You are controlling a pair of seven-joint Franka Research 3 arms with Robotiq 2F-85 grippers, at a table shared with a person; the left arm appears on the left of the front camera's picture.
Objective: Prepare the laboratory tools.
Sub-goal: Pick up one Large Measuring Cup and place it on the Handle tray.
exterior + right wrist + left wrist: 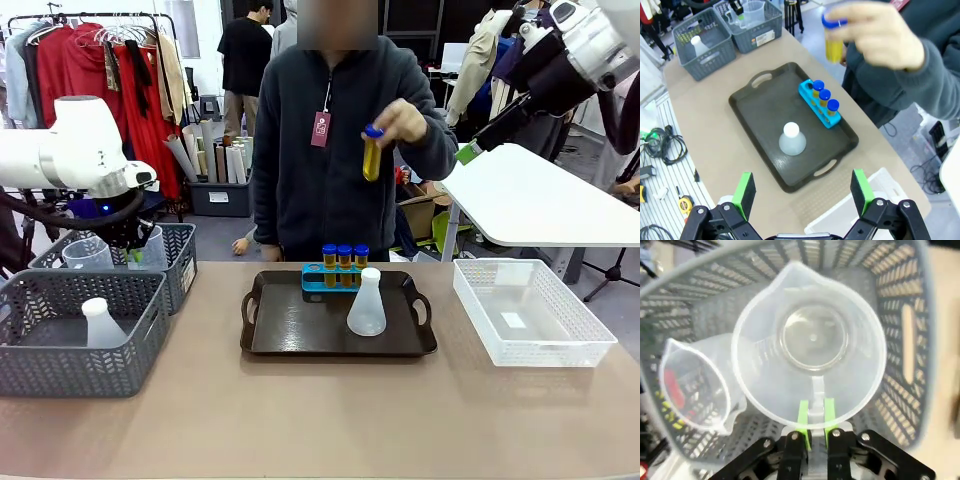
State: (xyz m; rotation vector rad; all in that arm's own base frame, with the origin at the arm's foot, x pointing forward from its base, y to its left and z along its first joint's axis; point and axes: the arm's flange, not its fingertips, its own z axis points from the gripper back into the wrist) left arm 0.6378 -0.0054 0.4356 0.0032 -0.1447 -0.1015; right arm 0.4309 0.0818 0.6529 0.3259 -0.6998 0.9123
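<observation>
**Left gripper [816,426] clamped on a measuring beaker [810,340] inside the far grey basket [900,315]**

Its green pads [803,420] are drawn narrow on the beaker's clear handle. A second beaker [692,385] sits just beside it at 9 o'clock in the same basket. Mid-table lies the black tray [270,335]. At the tray's 12 o'clock edge the blue rack [318,283] holds three blue-capped tubes [344,258] of amber liquid. A conical flask [366,303] stands upright on the tray at the rack's 5 o'clock. The person's hand [400,122] holds a fourth tube [372,155] in the air above the rack. The right gripper [803,186] hangs high over the table, fingers spread wide and holding nothing. A near grey basket [40,370] at the tray's 9 o'clock holds another flask [100,325], and a white basket [530,345] sits at 3 o'clock.
</observation>
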